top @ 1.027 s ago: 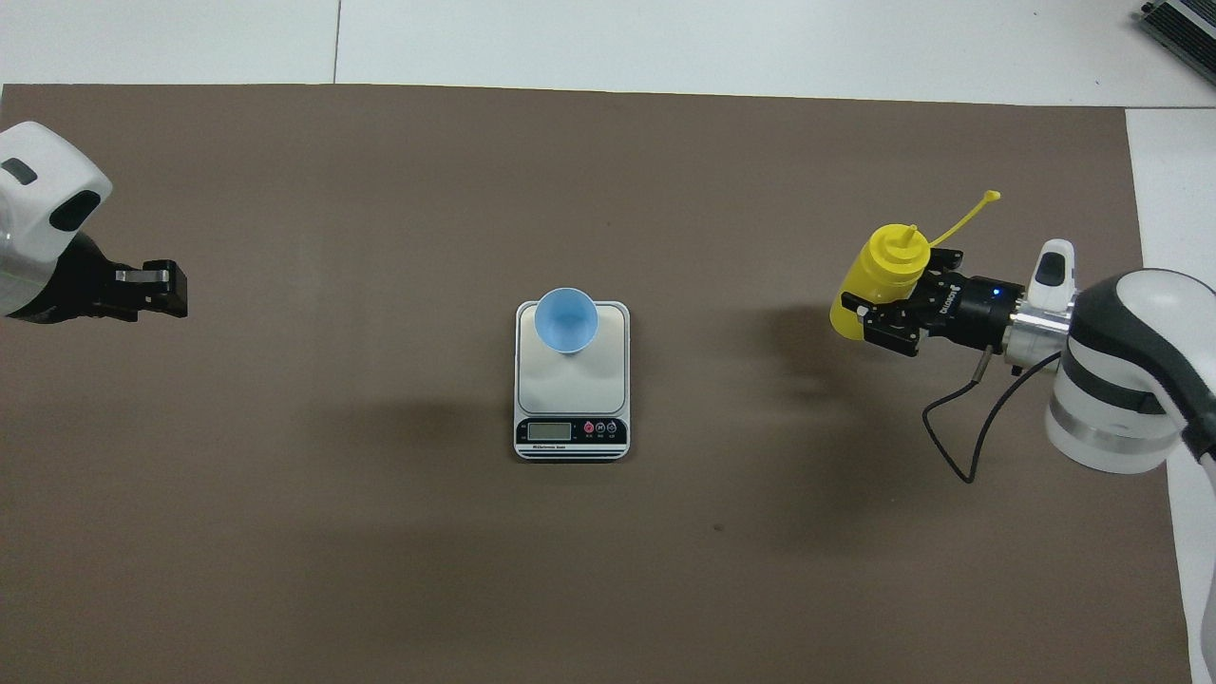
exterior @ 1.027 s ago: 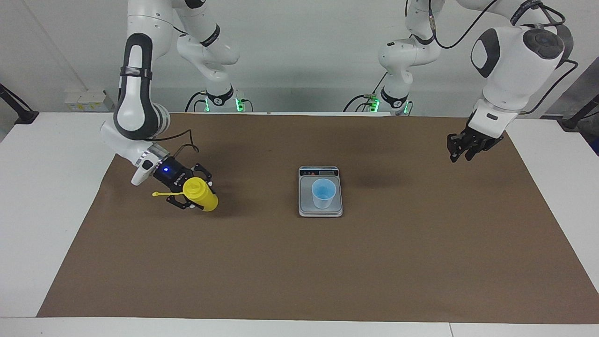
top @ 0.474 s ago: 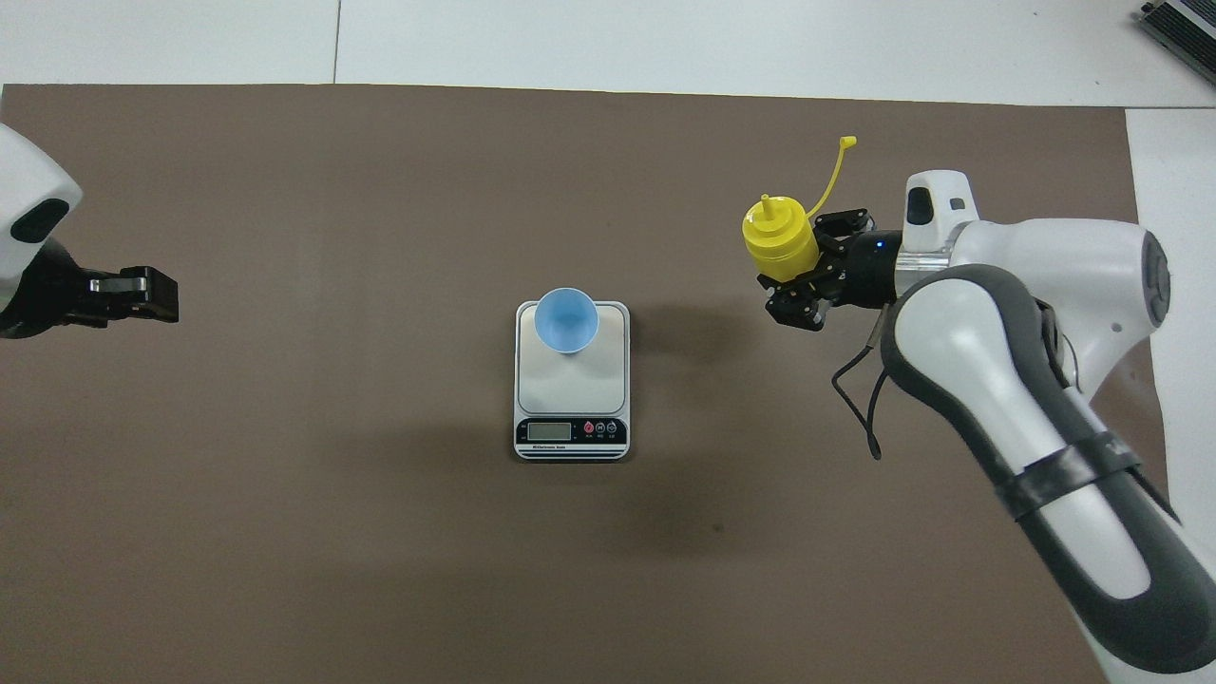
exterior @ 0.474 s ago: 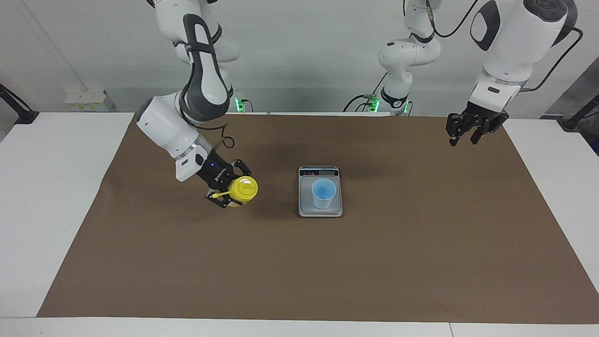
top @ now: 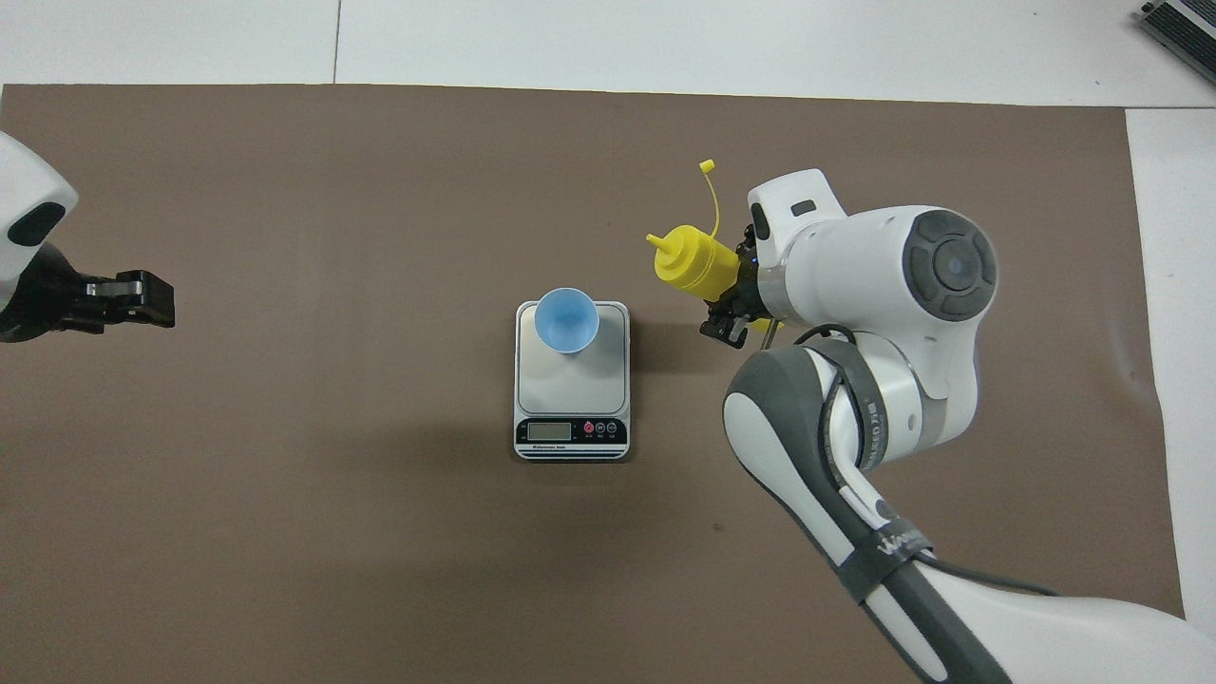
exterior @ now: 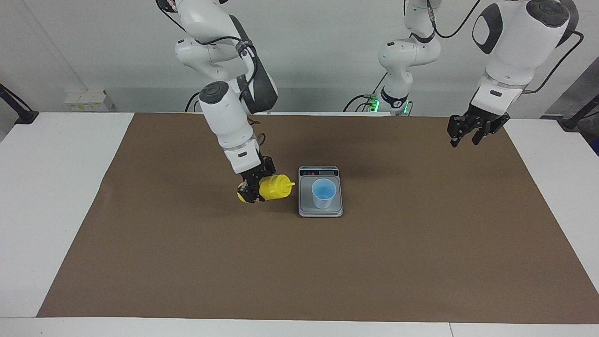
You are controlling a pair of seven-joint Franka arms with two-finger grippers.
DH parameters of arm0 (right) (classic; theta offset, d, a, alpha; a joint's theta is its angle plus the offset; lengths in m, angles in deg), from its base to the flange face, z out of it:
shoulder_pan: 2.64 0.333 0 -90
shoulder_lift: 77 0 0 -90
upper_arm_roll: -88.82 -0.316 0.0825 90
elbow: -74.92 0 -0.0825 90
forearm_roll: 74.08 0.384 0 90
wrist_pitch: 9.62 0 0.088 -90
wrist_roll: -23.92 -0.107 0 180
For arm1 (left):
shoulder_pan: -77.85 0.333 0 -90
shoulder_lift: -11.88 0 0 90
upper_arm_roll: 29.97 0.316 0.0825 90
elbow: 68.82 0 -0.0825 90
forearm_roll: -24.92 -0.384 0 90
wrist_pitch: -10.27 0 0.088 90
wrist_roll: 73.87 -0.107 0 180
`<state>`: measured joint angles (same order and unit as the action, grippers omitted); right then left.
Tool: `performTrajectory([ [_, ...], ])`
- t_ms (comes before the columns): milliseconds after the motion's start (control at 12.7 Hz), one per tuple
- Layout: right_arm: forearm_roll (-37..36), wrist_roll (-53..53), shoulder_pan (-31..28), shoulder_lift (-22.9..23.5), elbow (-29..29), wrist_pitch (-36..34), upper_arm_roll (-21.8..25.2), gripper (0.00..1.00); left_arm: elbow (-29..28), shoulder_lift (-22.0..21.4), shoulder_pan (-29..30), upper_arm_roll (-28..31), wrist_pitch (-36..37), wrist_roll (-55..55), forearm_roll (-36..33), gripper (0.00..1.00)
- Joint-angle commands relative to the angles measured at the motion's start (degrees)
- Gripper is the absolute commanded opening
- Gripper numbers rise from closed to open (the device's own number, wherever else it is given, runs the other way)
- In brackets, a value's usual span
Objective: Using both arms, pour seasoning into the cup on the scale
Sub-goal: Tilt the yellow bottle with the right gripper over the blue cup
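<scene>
While right gripper [exterior: 255, 189] grips seasoning [exterior: 271, 187], bottle lies level, nozzle toward cup [exterior: 323, 193]

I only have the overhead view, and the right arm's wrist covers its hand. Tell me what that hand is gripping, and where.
Observer: In the facing view the right hand is shut on the yellow bottle, around the body near its base.
Operator: Give me the bottle's tilt.
Observer: It lies roughly level on its side, with the nozzle pointing at the scale and the tip seemingly just short of the scale's edge.
Operator: Report how high the left hand sits.
Observer: The left hand hangs well above the brown mat at the left arm's end and holds nothing. That arm waits.
</scene>
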<state>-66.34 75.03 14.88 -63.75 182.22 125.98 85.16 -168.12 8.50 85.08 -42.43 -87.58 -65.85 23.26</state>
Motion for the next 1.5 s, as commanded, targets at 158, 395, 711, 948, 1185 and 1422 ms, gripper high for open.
performTrajectory([
  [158, -18.8, -2.68, 3.74, 1.95, -2.97, -4.64, -0.12, 0.0, -1.06, -1.11, -13.65, 14.04, 0.12, 0.33, 0.51, 0.63],
  [395, -24.68, -5.9, 6.45, 2.39, -3.32, -6.04, 0.23, 0.0, -0.98, -0.93, -13.56, 13.95, 0.03, 0.33, 0.51, 0.62],
  [711, -39.19, -15.06, 8.92, 5.63, -8.23, -12.09, -0.03, 0.0, -0.45, 0.56, -13.38, 13.87, -0.67, 0.33, 0.6, 0.59],
  [948, -46.48, -18.14, 10.07, 9.15, -12.63, -17.2, -0.03, 0.0, 2.18, 3.37, -13.47, 13.78, -0.41, 0.33, 0.6, 0.57],
  [1185, -51.76, -21.04, 11.92, 11.44, -17.56, -23.27, -0.21, 0.0, 3.5, 3.11, -14.26, 13.95, -0.5, 0.33, 0.51, 0.78],
  [1422, -55.63, -25.34, 14.38, 11.27, -17.56, -24.24, -0.12, 0.0, 9.46, 4.95, -14.0, 13.95, 3.69, 0.33, 0.43, 0.81],
])
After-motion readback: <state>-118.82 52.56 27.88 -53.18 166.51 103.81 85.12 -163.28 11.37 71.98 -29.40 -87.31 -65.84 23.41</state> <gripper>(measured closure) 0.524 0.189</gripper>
